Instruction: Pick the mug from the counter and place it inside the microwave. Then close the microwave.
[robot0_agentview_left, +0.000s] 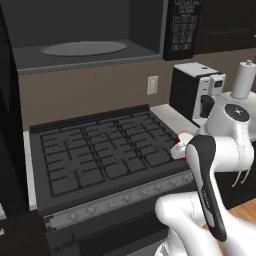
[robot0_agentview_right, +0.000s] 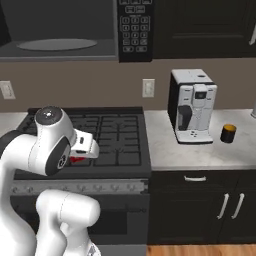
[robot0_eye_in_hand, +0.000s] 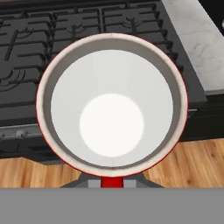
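The microwave (robot0_agentview_right: 75, 30) hangs open above the stove (robot0_agentview_left: 105, 150), its turntable (robot0_agentview_left: 82, 48) bare. The arm (robot0_agentview_right: 45, 145) carries the mug (robot0_eye_in_hand: 111, 103) upright over the stove's front edge. The gripper (robot0_eye_in_hand: 111, 183) appears to pinch the mug's handle. A good lift raises it level, clears the cavity's lower lip, then sets it squarely on the turntable.

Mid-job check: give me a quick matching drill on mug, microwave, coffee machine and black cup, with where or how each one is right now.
1 mug
2 microwave
3 coffee machine
4 black cup

A stands open above the stove
B on the counter, right of the coffee machine
C at the gripper, over the stove's front edge
D on the counter, just right of the stove

Pairs: 1-C, 2-A, 3-D, 4-B
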